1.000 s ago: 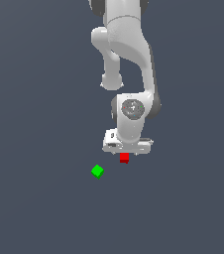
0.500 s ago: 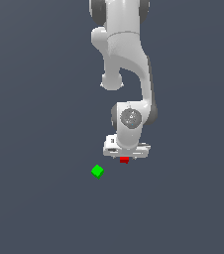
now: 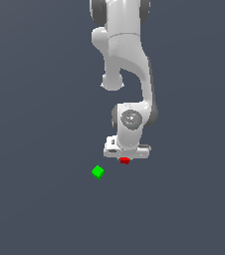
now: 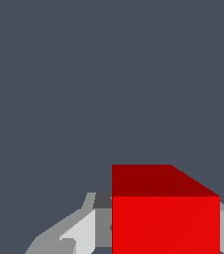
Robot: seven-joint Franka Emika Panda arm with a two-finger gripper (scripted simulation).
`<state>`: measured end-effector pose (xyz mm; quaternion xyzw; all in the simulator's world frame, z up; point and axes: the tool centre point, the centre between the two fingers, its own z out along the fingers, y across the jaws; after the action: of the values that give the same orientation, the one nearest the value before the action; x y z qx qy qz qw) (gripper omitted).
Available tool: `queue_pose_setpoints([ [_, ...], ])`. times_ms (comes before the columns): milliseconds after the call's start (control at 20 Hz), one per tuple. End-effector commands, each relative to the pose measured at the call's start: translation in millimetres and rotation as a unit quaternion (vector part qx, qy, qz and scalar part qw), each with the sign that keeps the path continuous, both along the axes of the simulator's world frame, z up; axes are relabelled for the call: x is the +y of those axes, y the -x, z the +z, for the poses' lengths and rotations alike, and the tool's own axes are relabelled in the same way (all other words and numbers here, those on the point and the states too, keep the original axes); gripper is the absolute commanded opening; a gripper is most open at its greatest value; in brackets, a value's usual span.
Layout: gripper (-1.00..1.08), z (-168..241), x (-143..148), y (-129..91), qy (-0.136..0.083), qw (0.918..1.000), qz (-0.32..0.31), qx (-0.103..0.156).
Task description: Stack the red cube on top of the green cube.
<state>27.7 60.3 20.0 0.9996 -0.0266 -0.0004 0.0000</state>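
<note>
The red cube (image 3: 125,160) rests on the floor directly under the white gripper (image 3: 126,158), and only a sliver of it shows below the hand. In the wrist view the red cube (image 4: 166,218) fills the space between the grey fingers (image 4: 86,230), which lie against both of its sides with no gap showing. The gripper is shut on the red cube. The green cube (image 3: 98,172) sits on the floor a short way off, toward the exterior view's left and slightly nearer. It is out of the wrist view.
The white arm (image 3: 127,60) rises straight above the gripper. The plain dark grey floor (image 3: 184,209) spreads all around the two cubes.
The gripper has come down over the red cube, which now shows less below the hand. The green cube has not moved.
</note>
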Motion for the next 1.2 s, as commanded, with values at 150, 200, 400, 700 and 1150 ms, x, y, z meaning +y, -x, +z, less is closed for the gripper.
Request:
queue_pose_setpoints([
  [150,-1.00,1,0,0,0.000,1.0000,0.000,0.000],
  [200,-1.00,1,0,0,0.000,1.0000,0.000,0.000],
  [400,-1.00,11,0,0,0.000,1.0000,0.000,0.000],
  [700,-1.00,46,0,1,0.000,1.0000,0.000,0.000],
  [1150,-1.00,95,0,1,0.000,1.0000,0.000,0.000],
])
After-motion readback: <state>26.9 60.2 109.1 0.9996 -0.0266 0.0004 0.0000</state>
